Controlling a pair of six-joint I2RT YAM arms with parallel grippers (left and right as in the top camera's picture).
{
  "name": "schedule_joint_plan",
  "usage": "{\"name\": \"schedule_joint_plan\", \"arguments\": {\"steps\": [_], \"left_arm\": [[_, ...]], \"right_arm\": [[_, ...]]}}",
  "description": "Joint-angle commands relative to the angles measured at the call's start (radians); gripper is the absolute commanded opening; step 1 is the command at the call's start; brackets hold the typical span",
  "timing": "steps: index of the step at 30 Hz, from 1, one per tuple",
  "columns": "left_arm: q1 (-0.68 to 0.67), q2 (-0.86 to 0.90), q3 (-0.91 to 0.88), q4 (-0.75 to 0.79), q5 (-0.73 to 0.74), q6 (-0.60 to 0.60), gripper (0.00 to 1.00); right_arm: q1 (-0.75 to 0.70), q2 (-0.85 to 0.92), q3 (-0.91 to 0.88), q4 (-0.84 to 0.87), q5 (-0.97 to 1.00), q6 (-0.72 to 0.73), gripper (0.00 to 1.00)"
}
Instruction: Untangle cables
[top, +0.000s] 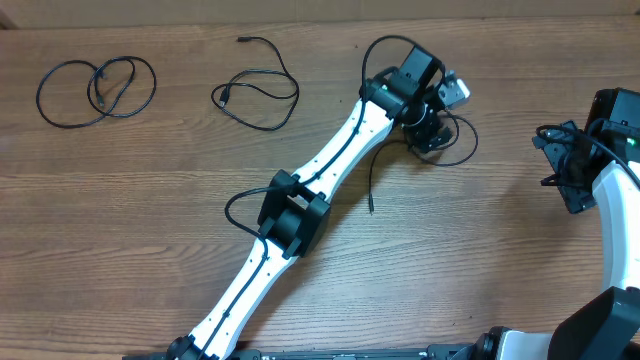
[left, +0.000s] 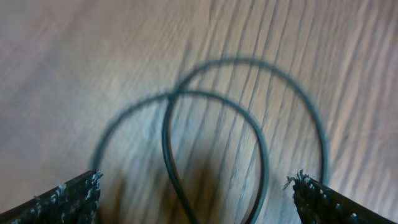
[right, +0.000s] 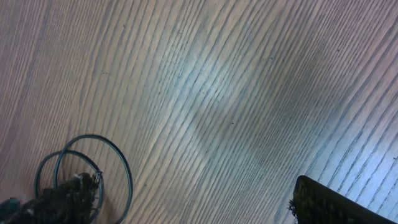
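Observation:
Three thin black cables lie apart on the wooden table. One is coiled at the far left (top: 95, 90), and a second loops at the back middle (top: 257, 97). The third (top: 474, 140) lies under my left gripper (top: 432, 128), its loose tail running toward the front. In the left wrist view this cable (left: 166, 134) forms crossed loops on the wood, and my left gripper (left: 196, 199) stands open just above it, with the strands between the wide fingers. My right gripper (top: 560, 165) hangs open at the right, over bare wood (right: 196, 199). That same cable's loops (right: 129, 177) show at its lower left.
The left arm (top: 300, 190) stretches diagonally across the middle of the table from the front edge. The right arm's white link (top: 620, 210) stands along the right edge. Bare wood lies between the two grippers.

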Motion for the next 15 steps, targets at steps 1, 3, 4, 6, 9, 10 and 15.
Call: {"name": "schedule_joint_plan", "arguments": {"steps": [1,3,4,6,9,10,15], "left_arm": [[-0.023,-0.028,0.022,-0.045,0.021,0.013,1.00],[-0.028,-0.027,0.018,-0.085,0.021,0.024,1.00],[-0.032,-0.027,0.015,-0.103,0.021,0.024,0.99],[-0.034,-0.027,0.014,-0.122,0.021,0.024,0.99],[-0.034,-0.027,0.007,-0.111,0.021,0.024,1.00],[-0.034,-0.027,0.006,-0.106,0.020,0.024,1.00],[-0.034,-0.027,0.006,-0.099,0.011,0.039,0.99]], "right_arm": [[-0.001,-0.004,0.018,0.005,0.003,0.004,1.00],[-0.001,-0.005,0.018,0.005,0.003,0.004,1.00],[-0.001,-0.005,0.018,0.005,0.003,0.004,1.00],[-0.001,-0.004,0.018,0.005,0.003,0.004,1.00],[-0.001,-0.004,0.018,0.005,0.003,0.004,1.00],[-0.001,-0.004,0.018,0.005,0.003,0.004,1.00],[-0.001,-0.005,0.018,0.005,0.003,0.004,1.00]]}}
